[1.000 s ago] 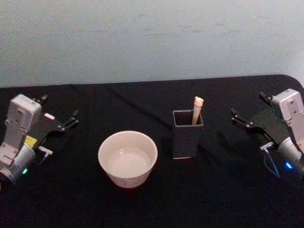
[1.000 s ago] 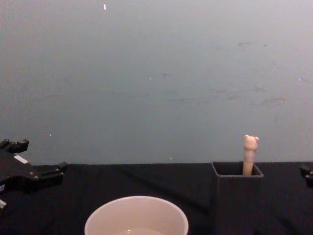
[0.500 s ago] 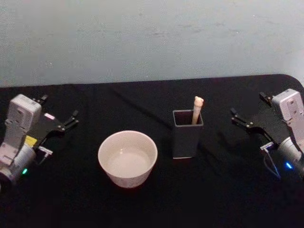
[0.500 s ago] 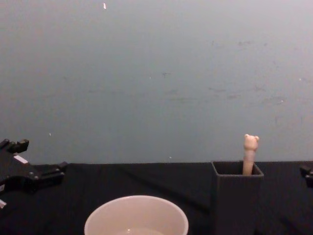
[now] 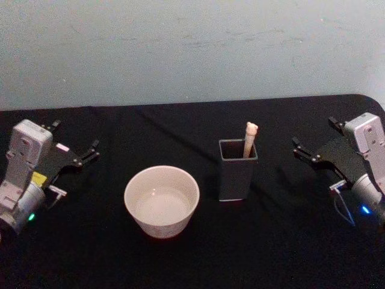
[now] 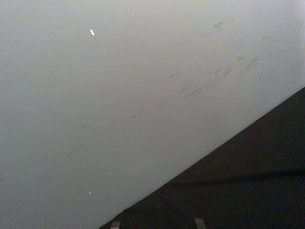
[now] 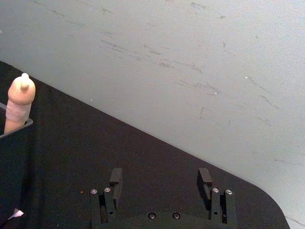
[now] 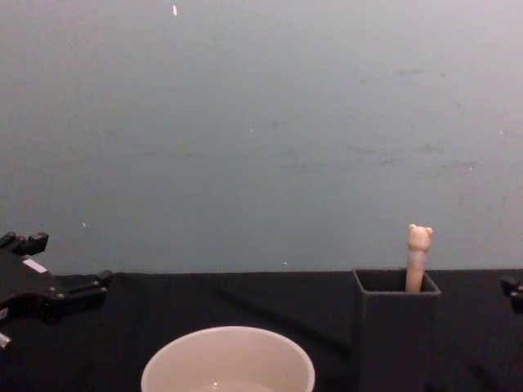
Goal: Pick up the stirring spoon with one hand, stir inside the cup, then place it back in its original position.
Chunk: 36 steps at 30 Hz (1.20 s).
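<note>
black cloth bench [image 5: 271,247]: pick-up not started.
left gripper [image 5: 74,137] and right gripper [image 5: 315,136] idle at the sides, fingers apart; cream bear-topped stirring spoon [image 5: 249,139] stands in dark grey square holder [image 5: 236,179] beside round cream cup [image 5: 161,226]; next: right gripper pinches its handle.

Colour key. The stirring spoon [image 5: 250,137] is showing a cream handle above the dark grey holder [image 5: 236,174]. The cup [image 5: 161,200] is showing plain cream-white, unpatterned. The bench [image 5: 271,241] is showing matt black; the wall [image 5: 180,48] is showing pale grey-blue with faint dark scuffs. The left claw [image 5: 77,135] and right claw [image 5: 314,132] are showing black on silver-grey arms.
</note>
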Motion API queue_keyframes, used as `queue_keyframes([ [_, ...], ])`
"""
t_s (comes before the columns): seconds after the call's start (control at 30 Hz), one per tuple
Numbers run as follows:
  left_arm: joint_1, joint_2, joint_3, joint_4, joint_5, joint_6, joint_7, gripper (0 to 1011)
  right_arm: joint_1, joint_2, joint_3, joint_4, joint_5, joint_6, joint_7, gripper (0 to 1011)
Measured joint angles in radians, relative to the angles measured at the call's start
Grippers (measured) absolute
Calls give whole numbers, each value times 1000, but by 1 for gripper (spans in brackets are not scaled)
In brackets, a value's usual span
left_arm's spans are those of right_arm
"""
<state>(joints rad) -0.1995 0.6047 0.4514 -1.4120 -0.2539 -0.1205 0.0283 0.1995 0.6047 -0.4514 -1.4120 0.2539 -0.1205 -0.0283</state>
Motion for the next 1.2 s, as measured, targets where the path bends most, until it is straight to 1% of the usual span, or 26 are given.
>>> queue_keyframes([
  [0.37,0,0,0,0,0,0,0,1001,0,0,0,0,0,0,0,1000],
  [0.57,0,0,0,0,0,0,0,1001,-5,-7,19,-2,0,-1,23,1002],
  [0.67,0,0,0,0,0,0,0,1001,-13,-7,34,-12,13,-5,43,1000],
  [0.8,0,0,0,0,0,0,0,1001,-27,2,53,-35,45,-5,84,1000],
  [0.9,0,0,0,0,0,0,0,1001,-49,19,76,-71,96,4,145,1000],
  [0.93,0,0,0,0,0,0,0,1001,-49,19,76,-71,96,4,145,1002],
  [0.97,0,0,0,0,0,0,0,1001,-58,27,85,-87,119,9,171,1000],
  [1.0,0,0,0,0,0,0,0,1001,-63,32,90,-95,130,12,185,1000],
  [1.03,0,0,0,0,0,0,0,1001,-73,40,99,-111,153,17,213,1000],
  [1.1,0,0,0,0,0,0,0,1001,-87,52,108,-135,181,24,255,1002],
  [1.2,0,0,0,0,0,0,0,1001,-99,61,115,-155,204,31,288,1000],
])
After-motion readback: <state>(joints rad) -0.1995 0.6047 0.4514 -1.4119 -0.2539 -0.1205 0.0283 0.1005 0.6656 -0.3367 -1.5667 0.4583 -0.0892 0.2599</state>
